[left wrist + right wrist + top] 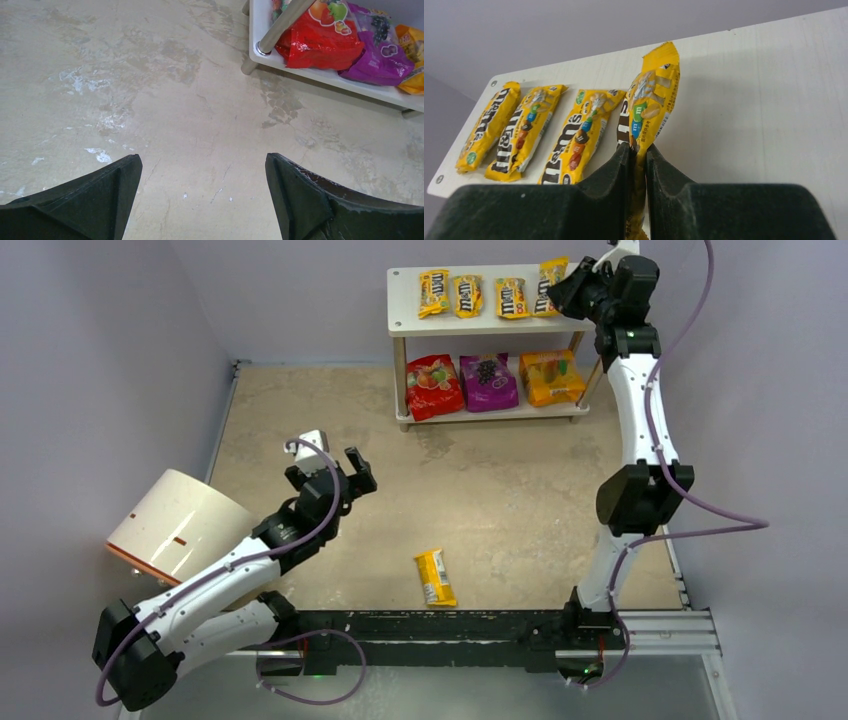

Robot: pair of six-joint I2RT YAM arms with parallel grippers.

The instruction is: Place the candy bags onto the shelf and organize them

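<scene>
While my right fingers (pixel 611 172) clamp one end of a small yellow M&M's packet (pixel 651 100), upright over the top of the white two-tier shelf (pixel 749 100), my left fingers (pixel 112 187) hang apart; another packet (pixel 435 577) on the table (pixel 520 500) looks light, limp, best pinched endwise.

Over at the left edge, white cylinder (pixel 185 525) with an orange rim, tipped on its side, two small dark slots on its wall. Beige mottled tabletop (pixel 500 490), scuffed pale in patches. Black rail (pixel 430 625) along the near edge. Plain lilac-grey walls (pixel 100 360) behind and left.
</scene>
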